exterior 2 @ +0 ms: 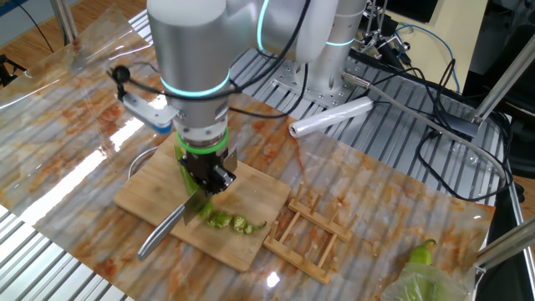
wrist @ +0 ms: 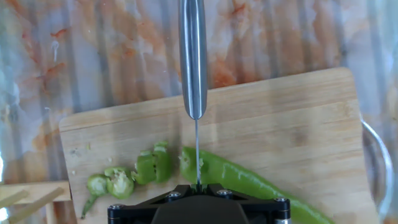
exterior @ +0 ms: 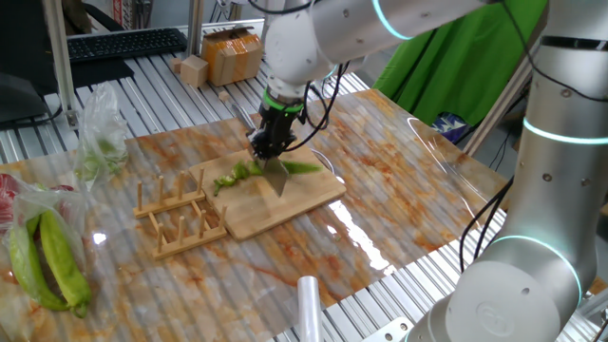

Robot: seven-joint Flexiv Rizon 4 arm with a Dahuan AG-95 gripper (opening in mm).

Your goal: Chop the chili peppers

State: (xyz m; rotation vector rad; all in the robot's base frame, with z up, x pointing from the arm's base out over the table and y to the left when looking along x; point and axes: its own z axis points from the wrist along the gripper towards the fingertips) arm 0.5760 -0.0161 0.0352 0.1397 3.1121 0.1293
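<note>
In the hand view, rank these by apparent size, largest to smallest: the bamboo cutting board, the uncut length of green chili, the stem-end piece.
1. Bamboo cutting board, by far the largest.
2. Uncut length of slender green chili, running partly behind the gripper body, so its full length is hidden.
3. Small green stem-end piece, smallest.

Bright-green chili peppers [wrist: 249, 177], pale bamboo cutting board [wrist: 298, 124]

One knife [wrist: 193, 56], one cutting board [wrist: 298, 124], one wooden rack [exterior: 176, 217].
</note>
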